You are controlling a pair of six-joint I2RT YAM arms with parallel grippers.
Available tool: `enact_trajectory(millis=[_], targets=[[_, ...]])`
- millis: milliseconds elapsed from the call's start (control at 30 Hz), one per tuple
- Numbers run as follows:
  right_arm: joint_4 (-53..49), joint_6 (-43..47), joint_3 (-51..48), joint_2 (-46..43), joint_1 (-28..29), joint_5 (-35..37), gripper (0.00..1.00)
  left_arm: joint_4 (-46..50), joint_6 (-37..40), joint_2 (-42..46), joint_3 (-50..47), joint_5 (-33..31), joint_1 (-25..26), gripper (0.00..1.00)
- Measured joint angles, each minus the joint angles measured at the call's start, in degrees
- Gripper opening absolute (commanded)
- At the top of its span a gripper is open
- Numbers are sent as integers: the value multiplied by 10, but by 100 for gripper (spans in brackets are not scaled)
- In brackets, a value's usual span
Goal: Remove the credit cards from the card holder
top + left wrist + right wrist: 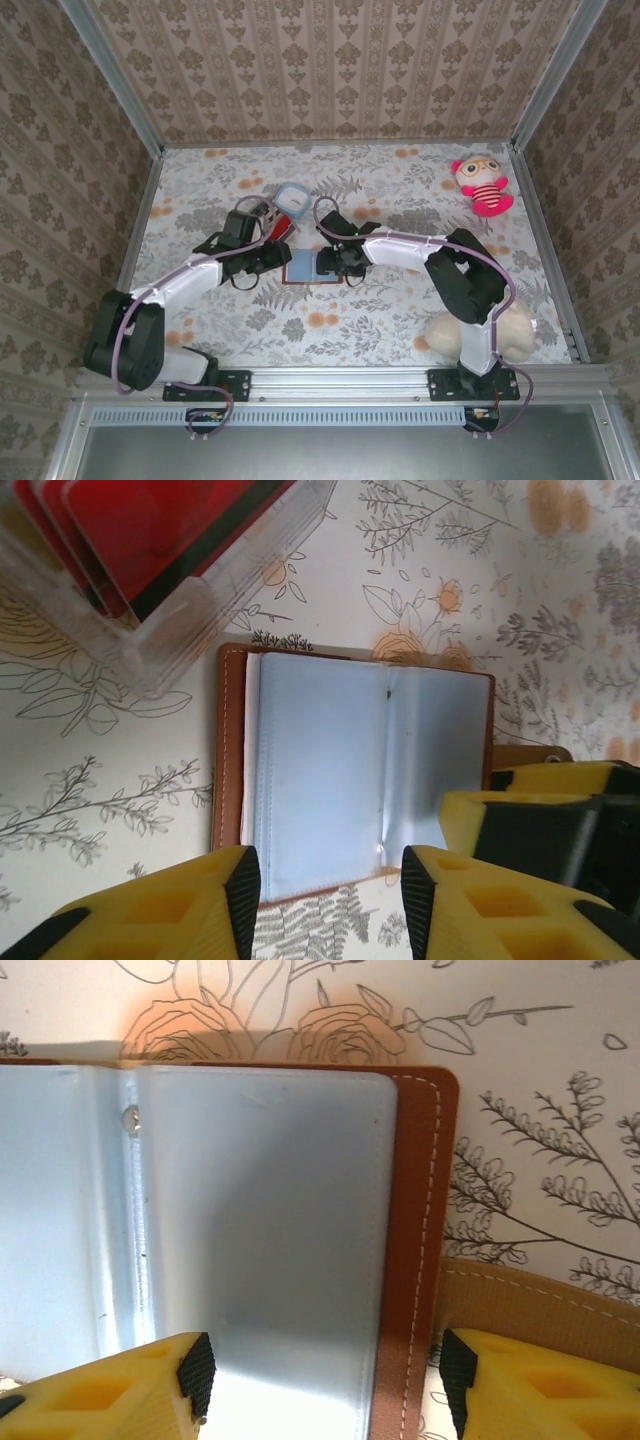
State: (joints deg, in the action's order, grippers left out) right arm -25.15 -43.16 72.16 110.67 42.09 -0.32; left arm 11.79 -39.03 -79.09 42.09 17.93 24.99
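The card holder (300, 266) lies spread open on the table, brown outside with light blue inner sleeves (340, 770). The credit cards are hidden; the sleeves look plain blue. My left gripper (330, 895) hovers over the holder's near edge, open, with nothing between its pads. My right gripper (325, 1380) comes in from the opposite side, open. Its jaws straddle the outer blue page (260, 1220) and the stitched brown border (415, 1240). In the top view the left gripper (275, 258) and right gripper (335, 262) face each other across the holder.
A clear plastic box (150, 570) with red and dark flat items stands just beyond the holder, close to the left arm. A small blue-and-white object (293, 198) lies behind it. A pink plush toy (483, 185) sits far right; a cream plush (500, 330) lies by the right base.
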Motion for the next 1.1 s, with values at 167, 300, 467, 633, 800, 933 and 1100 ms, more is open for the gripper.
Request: enact_trajectory(millis=[167,300,467,633,800,933,1100], targets=[[-6,11,5,5,-3,0,60,17,-2,-53,25,-33,27,32],[-8,13,9,7,-3,0,59,34,-4,-94,46,-50,43,30],[-8,14,9,7,-3,-1,58,53,-4,-127,63,-67,53,29],[-8,14,9,7,-3,-1,57,62,-4,-143,71,-87,55,30],[-8,14,9,8,-3,-1,50,60,-3,-150,73,-88,57,15],[-9,16,9,10,-8,-3,41,54,-4,-153,74,-78,57,8],[-8,21,9,12,-13,-7,38,42,-4,-155,74,-53,56,3]])
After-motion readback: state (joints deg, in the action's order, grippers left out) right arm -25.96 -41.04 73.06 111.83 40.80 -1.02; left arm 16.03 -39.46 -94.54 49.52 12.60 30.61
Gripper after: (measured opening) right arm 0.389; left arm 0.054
